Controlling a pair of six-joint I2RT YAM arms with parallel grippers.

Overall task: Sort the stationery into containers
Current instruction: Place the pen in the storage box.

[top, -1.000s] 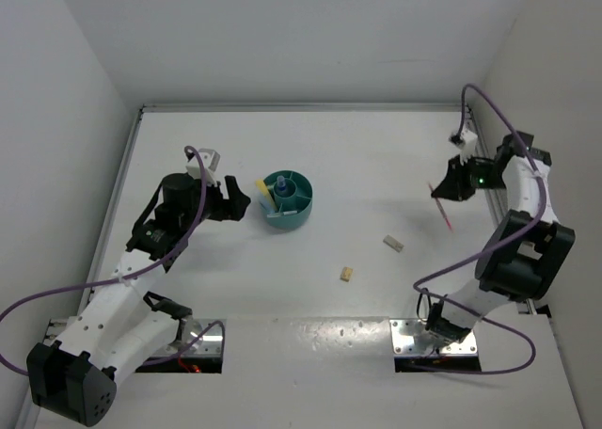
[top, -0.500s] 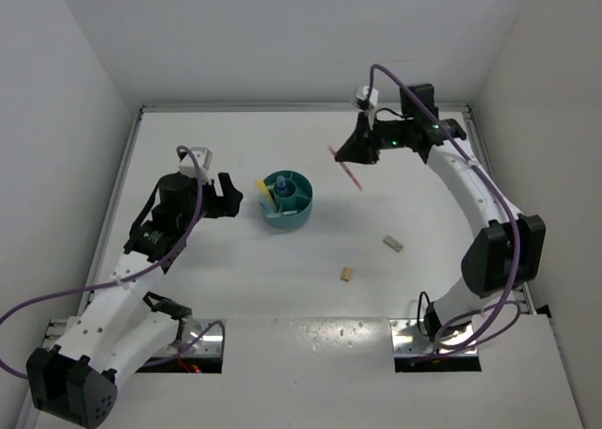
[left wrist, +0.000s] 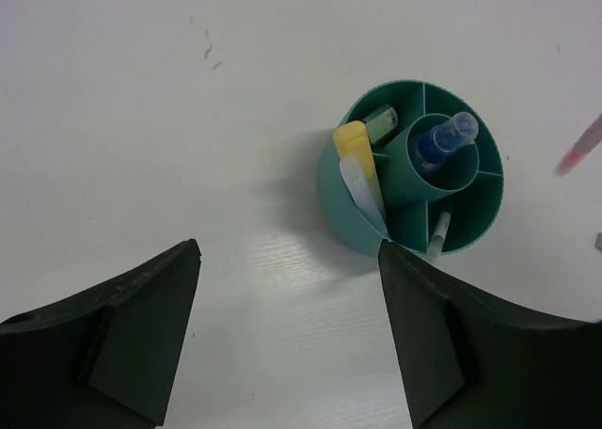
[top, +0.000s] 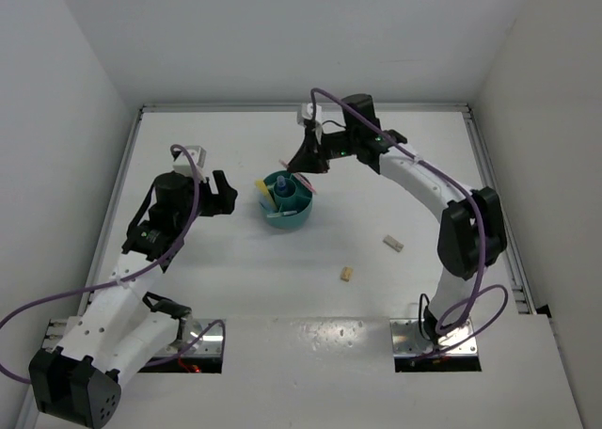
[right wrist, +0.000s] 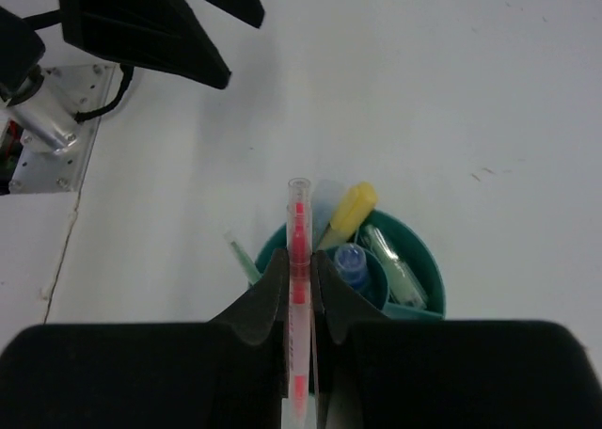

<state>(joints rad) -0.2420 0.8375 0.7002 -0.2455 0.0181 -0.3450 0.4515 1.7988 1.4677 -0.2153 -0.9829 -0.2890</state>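
Your right hand (right wrist: 299, 274) pinched the pink pen (right wrist: 298, 227) between its 2 fingers, tip hanging over the teal organiser (right wrist: 428, 283) on the bench (right wrist: 470, 90). Left hand (left wrist: 290, 248) was spread, near the organiser.

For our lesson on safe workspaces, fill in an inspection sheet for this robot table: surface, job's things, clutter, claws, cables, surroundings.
Surface: white table, faint marks.
Job's things: teal organiser holds blue-capped tube in its central well; yellow stick, pale stick, mint stick, thin green pen in outer compartments; two tan pieces loose on the table.
Clutter: nothing seen.
Claws: left claw open, empty; right claw shut on pink pen, over the organiser.
Cables: purple cables run along both arms.
Surroundings: white walls on three sides.
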